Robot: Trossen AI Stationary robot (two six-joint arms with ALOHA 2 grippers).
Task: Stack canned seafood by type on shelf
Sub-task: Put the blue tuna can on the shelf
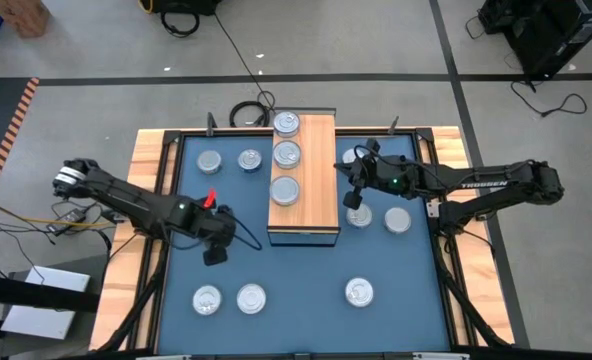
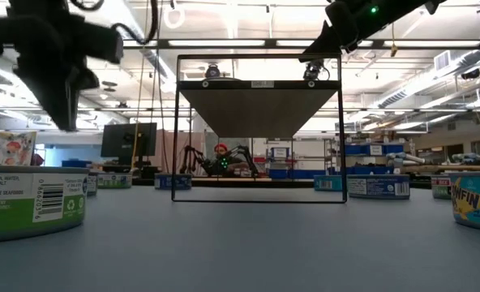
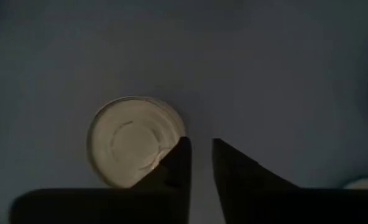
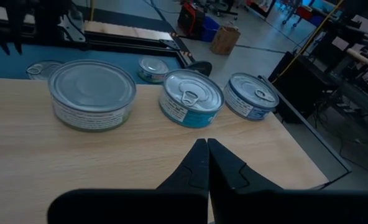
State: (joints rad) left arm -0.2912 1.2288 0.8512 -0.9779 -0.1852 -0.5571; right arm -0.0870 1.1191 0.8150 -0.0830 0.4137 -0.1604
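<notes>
Across the bottom of the high view, three tins lie on the blue surface (image 1: 306,310): one at lower left (image 1: 207,299), a second just beside it (image 1: 252,298), and a third alone at lower right (image 1: 359,292).

Above them, left of centre, the left claw (image 1: 215,253) hangs over bare mat at the end of its dark arm, which reaches in from the frame's left edge. In the left wrist view its fingers (image 3: 234,171) stand a narrow gap apart with nothing between them, and a silver-lidded tin (image 3: 136,140) lies on the mat just beyond one fingertip; whether it touches cannot be told.

In the middle of the high view sits the shelf (image 1: 303,180), a long wood-topped block with dark edging, running up to the top rim of the mat. Three tins stand in a line along its left half: the nearest (image 1: 285,190), a middle one (image 1: 287,154) and the farthest (image 1: 287,123). In the right wrist view the middle and far tins show teal-blue sides.

The right claw (image 1: 356,200) is just off the shelf's right edge, its fingers pressed together and holding nothing. Two tins lie near it, one beside it (image 1: 360,216) and one further right (image 1: 397,219); another (image 1: 350,157) sits higher, partly hidden by the arm.

At upper left of the mat lie two more tins (image 1: 209,161) (image 1: 250,159).
</notes>
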